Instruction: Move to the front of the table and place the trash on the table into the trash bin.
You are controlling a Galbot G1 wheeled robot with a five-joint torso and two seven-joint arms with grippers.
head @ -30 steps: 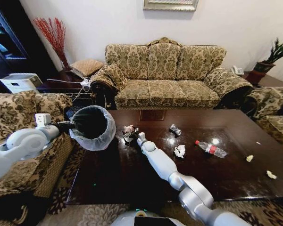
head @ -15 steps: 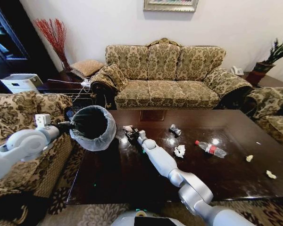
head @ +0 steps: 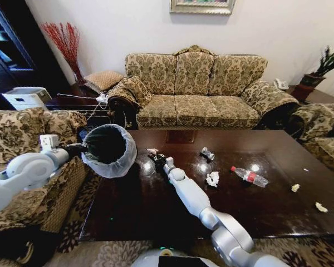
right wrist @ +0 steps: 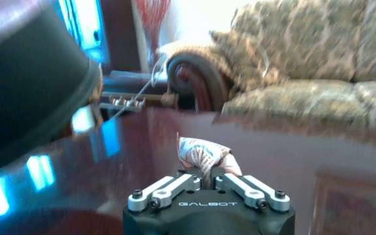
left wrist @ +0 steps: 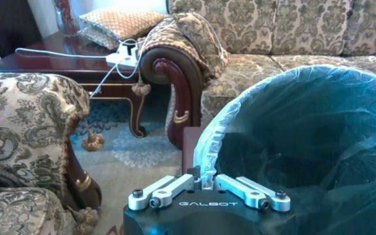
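Note:
My left gripper (head: 82, 148) is shut on the rim of the trash bin (head: 109, 150), holding it tilted beside the table's left end; the bag-lined rim (left wrist: 266, 93) lies just past the gripper (left wrist: 206, 180). Over the table (head: 156, 211), close to the bin, my right gripper (head: 155, 157) is shut on a crumpled pale wad (head: 152, 151), which sticks out beyond the gripper (right wrist: 204, 177) as a wrinkled wad (right wrist: 203, 152). More trash lies on the top: a silver can (head: 207, 153), a white paper wad (head: 212, 178), a red-labelled bottle (head: 249, 176) and pale scraps (head: 294, 187).
A patterned sofa (head: 195, 89) stands behind the table and armchairs flank it at left (head: 28, 133) and right (head: 323, 133). A side table with a cable and socket strip (left wrist: 119, 58) sits past the left armchair. A potted plant (head: 323, 67) stands at the far right.
My right gripper has closed on the wad at the table top. The left arm and the bin have stayed put.

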